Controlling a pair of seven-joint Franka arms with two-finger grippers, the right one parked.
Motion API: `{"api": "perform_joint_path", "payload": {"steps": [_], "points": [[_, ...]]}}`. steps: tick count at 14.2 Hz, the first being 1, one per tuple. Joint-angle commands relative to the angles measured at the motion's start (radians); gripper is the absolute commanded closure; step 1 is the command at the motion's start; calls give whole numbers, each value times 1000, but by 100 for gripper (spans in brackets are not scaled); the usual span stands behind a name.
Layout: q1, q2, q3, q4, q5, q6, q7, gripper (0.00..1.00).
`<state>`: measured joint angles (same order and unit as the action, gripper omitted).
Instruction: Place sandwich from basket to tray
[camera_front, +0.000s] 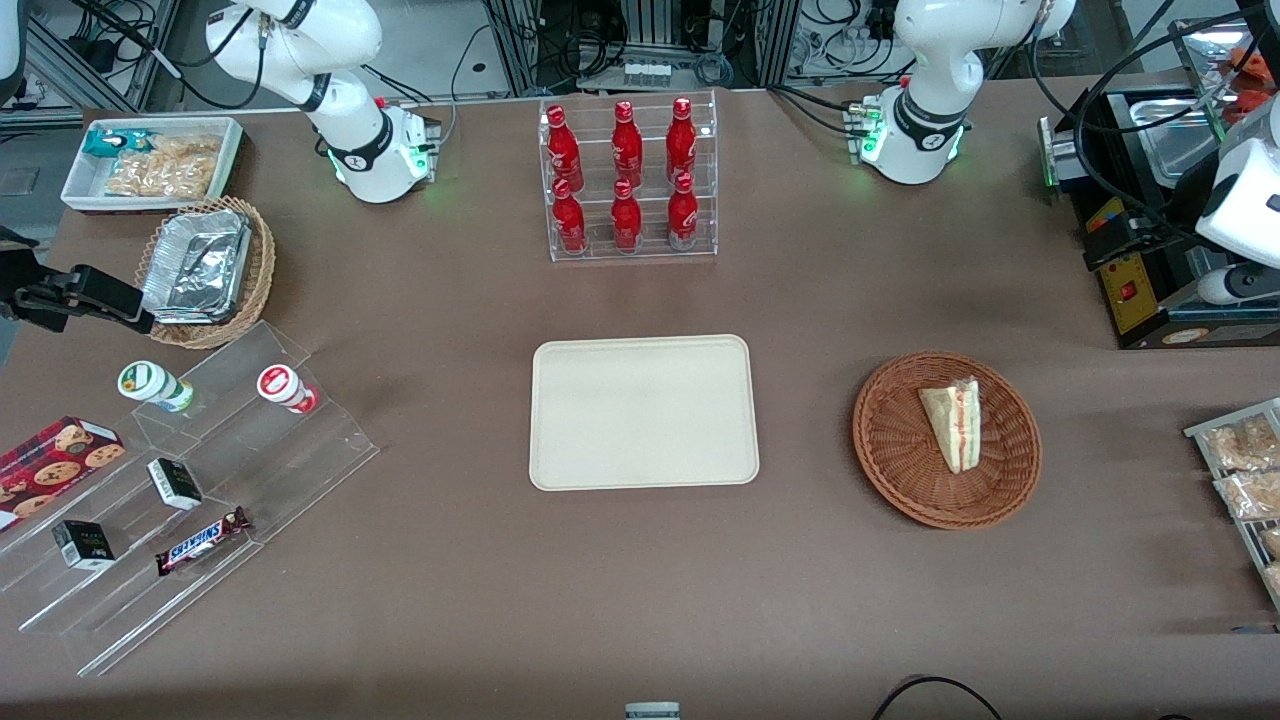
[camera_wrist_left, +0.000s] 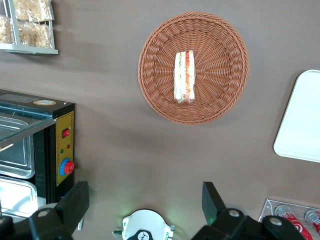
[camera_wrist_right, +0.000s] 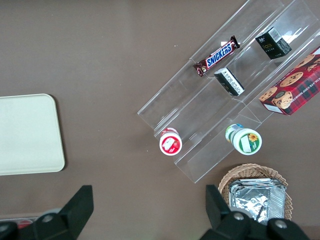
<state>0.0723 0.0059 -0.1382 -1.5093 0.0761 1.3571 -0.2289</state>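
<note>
A triangular wedge of white-bread sandwich (camera_front: 955, 424) with pink-red and green filling, clear-wrapped, lies in the middle of a round, shallow, reddish-brown woven wicker basket (camera_front: 893, 445) on the matte brown counter (camera_front: 640, 590). At the basket's nine o'clock in the front view, well apart, sits a flat cream-beige rectangular tray (camera_front: 643, 413) with rounded corners and a low rim. The left arm's black two-finger claw (camera_wrist_left: 145, 202) hangs high above the counter with its fingers (camera_wrist_left: 75, 202) spread wide and nothing between them; in the wrist view the sandwich (camera_wrist_left: 184, 76) and basket (camera_wrist_left: 220, 65) lie far below, well clear of the claw, the sandwich's striped cut edge facing up
</note>
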Motion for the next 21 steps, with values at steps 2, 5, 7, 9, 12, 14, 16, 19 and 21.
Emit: {"api": "perform_joint_path", "payload": {"steps": [2,5,7,9,12,14,16,19,21], "points": [[0,8,-6,14,-9,-21,14,0],[-2,8,-6,12,-10,-10,17,0],[-2,8,-6,-5,-10,-3,14,0],[-2,8,-6,-17,-9,7,14,0],[-2,8,-6,-20,-9,11,14,0],[-2,8,-6,-20,-7,11,13,0],[-2,9,-6,-22,-7,11,13,0],[-2,9,-6,-40,-7,10,14,0],[-2,14,-6,-90,1,17,13,0]]}}
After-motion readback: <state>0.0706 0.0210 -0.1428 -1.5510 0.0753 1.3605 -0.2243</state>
